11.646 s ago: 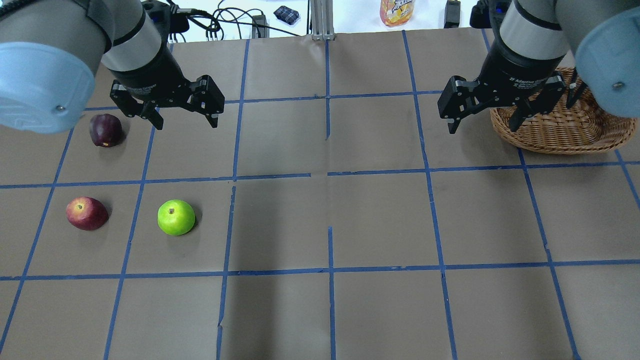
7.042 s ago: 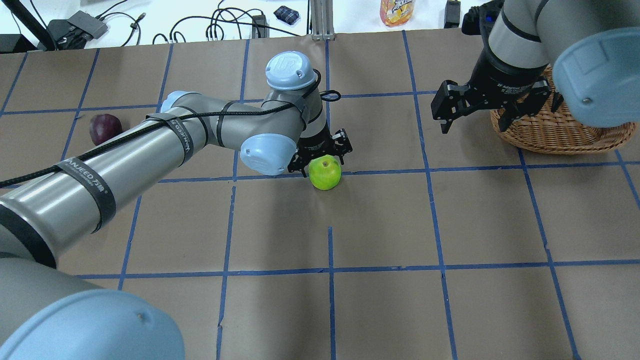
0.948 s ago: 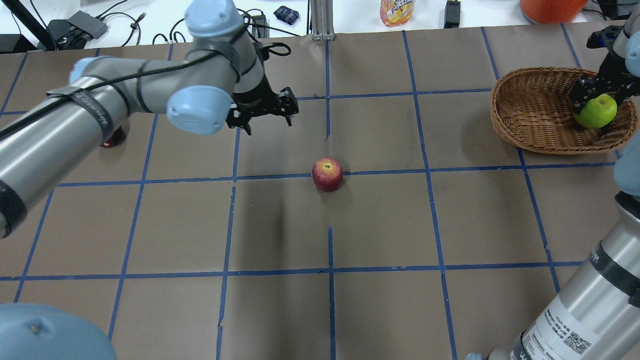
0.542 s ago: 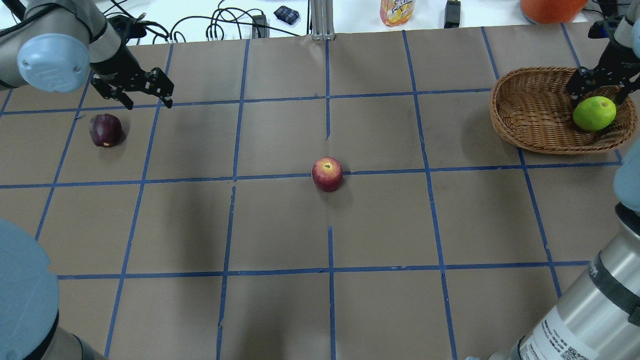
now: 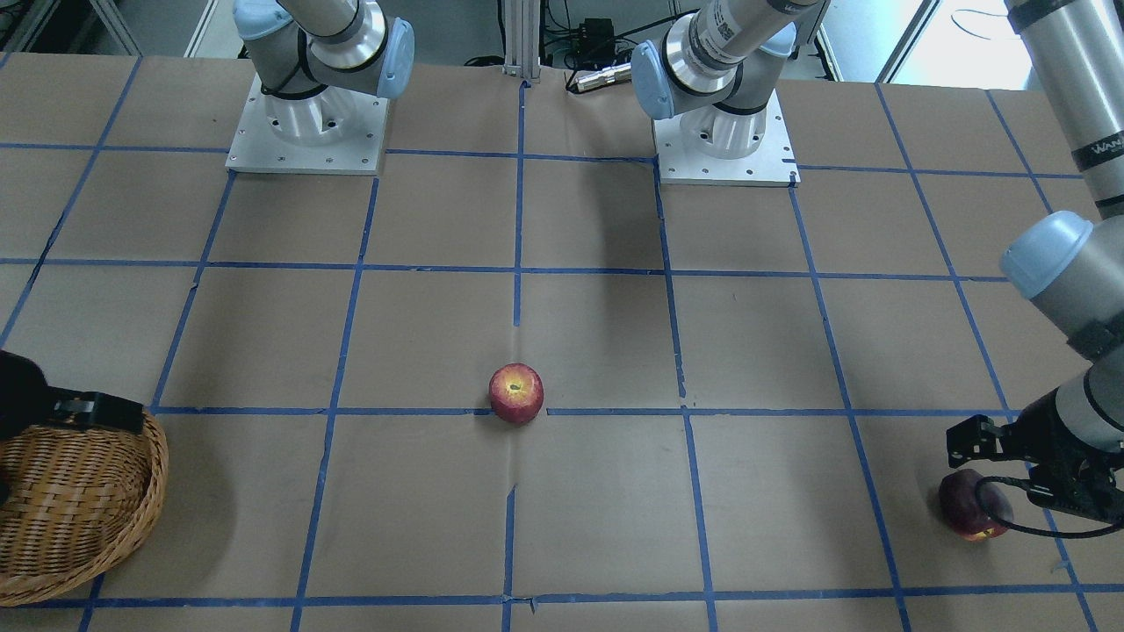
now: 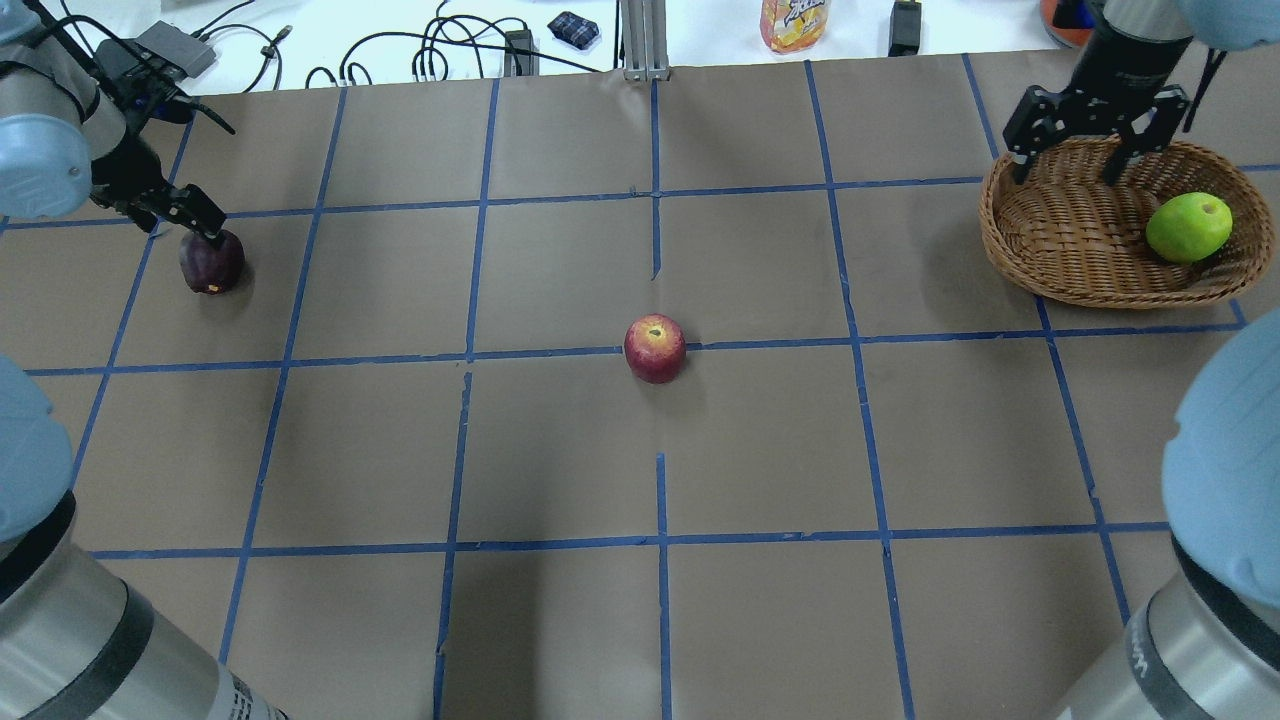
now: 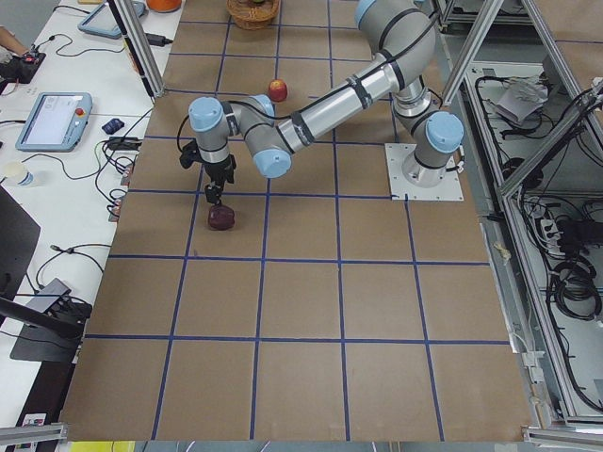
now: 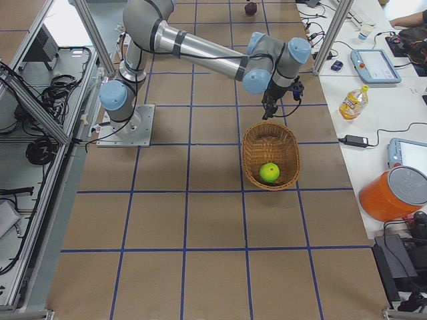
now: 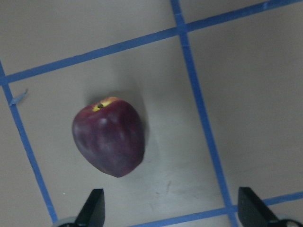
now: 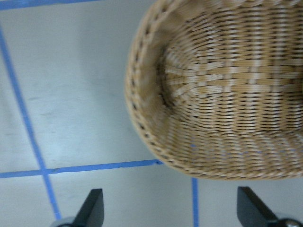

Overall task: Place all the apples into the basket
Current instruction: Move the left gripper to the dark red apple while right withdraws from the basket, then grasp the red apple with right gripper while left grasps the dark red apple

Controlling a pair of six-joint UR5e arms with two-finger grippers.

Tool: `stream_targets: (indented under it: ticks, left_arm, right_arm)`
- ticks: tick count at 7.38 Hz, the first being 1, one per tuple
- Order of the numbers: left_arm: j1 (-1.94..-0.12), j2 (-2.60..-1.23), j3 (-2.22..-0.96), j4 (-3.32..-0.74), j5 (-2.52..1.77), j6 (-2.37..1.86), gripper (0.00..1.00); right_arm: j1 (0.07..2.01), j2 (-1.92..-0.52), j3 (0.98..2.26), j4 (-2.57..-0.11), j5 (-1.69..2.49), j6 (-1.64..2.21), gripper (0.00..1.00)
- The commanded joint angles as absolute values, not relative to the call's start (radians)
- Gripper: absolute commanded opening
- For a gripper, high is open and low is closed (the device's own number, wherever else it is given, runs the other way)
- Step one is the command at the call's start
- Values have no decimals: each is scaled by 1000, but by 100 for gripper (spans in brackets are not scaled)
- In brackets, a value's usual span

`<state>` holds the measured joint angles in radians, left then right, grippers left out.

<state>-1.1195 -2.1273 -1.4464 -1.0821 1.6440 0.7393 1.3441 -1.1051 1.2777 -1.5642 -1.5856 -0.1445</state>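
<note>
Green apple: lies inside the basket, toward its right end in the overhead view.
Red apple: alone at the middle of the surface.
Maroon apple: on the surface at far left, tipped on its side.
Left end effector: released, fingers wide apart, just above the maroon apple and not gripping it.
Right end effector: released and empty, over the basket's far rim, apart from the green apple.

Our left gripper points down at the overhead view's upper left, jaws spread wide. Our right gripper hangs upper right, jaws likewise apart, right arm entering lower right.
</note>
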Motion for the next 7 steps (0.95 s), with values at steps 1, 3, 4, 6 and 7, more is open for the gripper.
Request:
stream_targets:
  ticks: [1,3,4,6,7]
  left_arm:
    - [-1104,-2207,-1445,-1025,1643,747,100]
    - [-1104,-2262,-1445,-887,1635,747,100]
    - [-1104,-2269,-1447,-881,1634,747,100]
    - [-1103,-2269,-1445,-880,1605,747,68]
    - [-1104,-2241,-1447,-905,1592,747,54]
  right_arm:
    - [1556,-1117,1281,-1549,-1549,88,100]
    - [1713,-1086,1295,-1575,-1546,251,100]
    - [1761,-1072,1325,-1638,-1546,291,100]
    - [1860,-1057,1399,-1783,-1537,414,100]
    - [1897,-1039,1425,-1845,-1529,461,100]
